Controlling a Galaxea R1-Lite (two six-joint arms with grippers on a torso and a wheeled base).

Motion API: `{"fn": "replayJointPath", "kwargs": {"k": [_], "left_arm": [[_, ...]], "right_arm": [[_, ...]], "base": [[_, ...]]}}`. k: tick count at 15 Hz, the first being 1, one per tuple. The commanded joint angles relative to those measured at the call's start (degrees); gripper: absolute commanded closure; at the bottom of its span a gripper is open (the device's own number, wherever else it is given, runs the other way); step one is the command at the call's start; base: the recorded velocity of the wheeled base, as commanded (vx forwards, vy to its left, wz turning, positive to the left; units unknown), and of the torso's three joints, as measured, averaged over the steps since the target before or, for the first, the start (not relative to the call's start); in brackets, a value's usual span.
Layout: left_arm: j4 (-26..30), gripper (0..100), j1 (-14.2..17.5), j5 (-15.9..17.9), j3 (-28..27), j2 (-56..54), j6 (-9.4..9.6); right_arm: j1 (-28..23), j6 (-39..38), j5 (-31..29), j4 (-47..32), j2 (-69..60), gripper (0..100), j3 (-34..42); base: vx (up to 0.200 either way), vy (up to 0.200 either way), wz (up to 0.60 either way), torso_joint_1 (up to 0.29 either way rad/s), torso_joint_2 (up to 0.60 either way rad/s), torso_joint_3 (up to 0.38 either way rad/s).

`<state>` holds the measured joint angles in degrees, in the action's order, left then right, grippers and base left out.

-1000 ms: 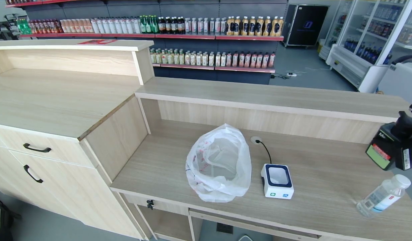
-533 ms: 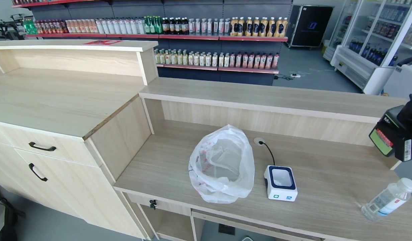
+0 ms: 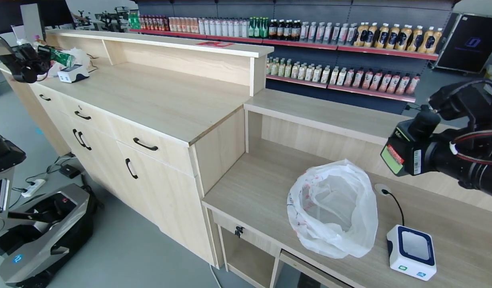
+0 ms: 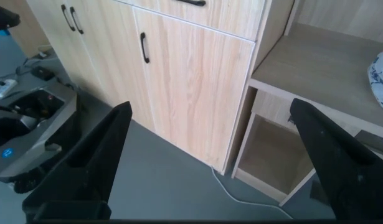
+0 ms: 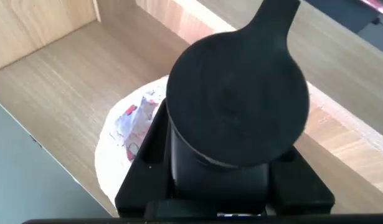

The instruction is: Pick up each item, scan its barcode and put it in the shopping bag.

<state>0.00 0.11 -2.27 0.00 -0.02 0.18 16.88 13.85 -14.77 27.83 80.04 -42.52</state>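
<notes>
Right pincer [image 3: 427, 157] is pinching a boxy black green-labelled container [image 3: 404, 154] over a crinkly white plastic bag [image 3: 334, 224]; left pincer [image 4: 210, 165] is gaping wide.

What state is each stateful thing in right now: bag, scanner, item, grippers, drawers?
shopping bag: mouth open, standing on the counter.
scanner: face up on the counter, cable attached.
black item: held above the counter, barcode showing.
right gripper: shut on the black item.
left gripper: open, empty.
cabinet drawers: shut.
</notes>
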Motion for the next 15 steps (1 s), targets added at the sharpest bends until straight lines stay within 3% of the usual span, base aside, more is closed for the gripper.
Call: {"fn": "replayJointPath", "kwargs": {"k": [1, 4, 6, 8, 15], "left_arm": [[0.0, 0, 0.0, 0.0, 0.0, 0.0, -0.01], [0.0, 0, 0.0, 0.0, 0.0, 0.0, -0.01], [0.0, 0, 0.0, 0.0, 0.0, 0.0, -0.01], [0.0, 0, 0.0, 0.0, 0.0, 0.0, -0.01], [0.0, 0, 0.0, 0.0, 0.0, 0.0, -0.01]], "right_arm": [[-6.6, -0.7, 9.7, 2.1, 10.0, 100, -0.1], [-16.9, 0.8, 34.0, 9.1, 17.9, 100, 0.3], [-20.5, 6.7, 41.1, 10.2, 22.7, 100, 0.6], [-21.3, 11.1, 41.9, 12.0, 27.3, 100, 0.9], [-20.9, 14.4, 43.3, 21.5, 39.2, 100, 0.5]], "base": [[0.0, 0.0, 0.0, 0.0, 0.0, 0.0], [0.0, 0.0, 0.0, 0.0, 0.0, 0.0], [0.0, 0.0, 0.0, 0.0, 0.0, 0.0], [0.0, 0.0, 0.0, 0.0, 0.0, 0.0], [0.0, 0.0, 0.0, 0.0, 0.0, 0.0]]}}
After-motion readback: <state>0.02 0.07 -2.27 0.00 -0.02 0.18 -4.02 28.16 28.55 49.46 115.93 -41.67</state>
